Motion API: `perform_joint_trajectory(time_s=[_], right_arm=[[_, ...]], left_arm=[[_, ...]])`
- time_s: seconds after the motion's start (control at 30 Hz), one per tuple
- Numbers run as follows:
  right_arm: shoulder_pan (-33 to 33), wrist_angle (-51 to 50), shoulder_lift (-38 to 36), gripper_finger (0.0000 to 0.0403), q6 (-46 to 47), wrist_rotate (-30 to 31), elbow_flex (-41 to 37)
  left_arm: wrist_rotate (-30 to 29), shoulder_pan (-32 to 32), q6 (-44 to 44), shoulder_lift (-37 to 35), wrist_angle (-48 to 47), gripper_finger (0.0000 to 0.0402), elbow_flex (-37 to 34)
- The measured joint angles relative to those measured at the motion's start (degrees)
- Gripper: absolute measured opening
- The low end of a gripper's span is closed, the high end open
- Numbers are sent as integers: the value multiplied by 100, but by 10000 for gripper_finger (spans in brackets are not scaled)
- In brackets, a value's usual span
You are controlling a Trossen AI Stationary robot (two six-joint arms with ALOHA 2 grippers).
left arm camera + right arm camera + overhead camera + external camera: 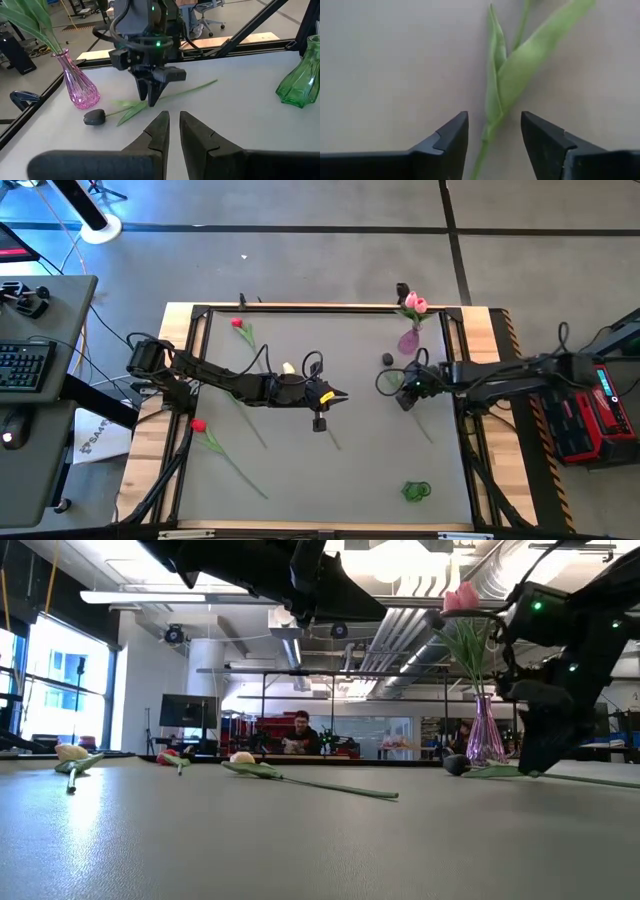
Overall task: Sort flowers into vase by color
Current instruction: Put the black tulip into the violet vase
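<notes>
From overhead I have the right gripper [404,397] down at the table [300,470] around three o'clock, just below the pink vase [409,340], and my right wrist camera shows its jaws apart with the black tulip's stem and leaves [507,75] lying between them on the surface, not yet pinched. The black tulip's head [387,360] rests on the table just beside the pink vase, toward the centre; in the left wrist view the same black tulip [94,117] lies flat with its stem running under the right gripper [151,95]. The pink vase [79,85] already holds pink tulips [414,304] at about one o'clock. The left gripper [338,395] hangs above the middle of the table, pointing toward three o'clock, jaws close together with only a narrow gap and nothing in them. A cream-yellow tulip [288,368] lies partly under the left arm near centre. One red tulip [238,324] lies at eleven o'clock, another red tulip [199,426] at eight o'clock. The green vase [416,492] stands at five o'clock.
</notes>
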Motion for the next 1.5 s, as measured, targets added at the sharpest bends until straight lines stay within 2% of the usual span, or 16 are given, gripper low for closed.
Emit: perform_joint_trajectory(time_s=[0.23,0.43,0.6,0.77,0.9,1.03,1.1,1.2,1.37,1.5], right_arm=[[-91,444,572,111,-154,58,17],[-82,396,570,14,-142,211,11],[76,360,30,12,-54,522,-17],[448,689,-882,6,-176,1436,-13],[693,1288,-1614,3,-940,2220,-11],[760,2060,-2142,4,-2195,3111,-4],[754,2486,-2333,2,-2877,3294,-4],[758,3167,-2536,2,-3873,3151,-4],[845,4475,-2792,1,-5079,2428,-2],[891,5506,-2931,1,-5943,2395,0]], left_arm=[[0,0,0,-1,-2,30,0],[0,-26,0,1,-11,30,0],[0,-26,0,1,-37,30,0],[0,-26,4,1,-48,30,0],[0,-26,52,1,-48,30,0],[0,-26,76,1,-46,30,0],[0,-26,105,1,-48,30,0],[0,-31,107,1,-48,30,0],[0,-31,219,1,-72,30,0],[0,-31,260,1,-72,30,0]])
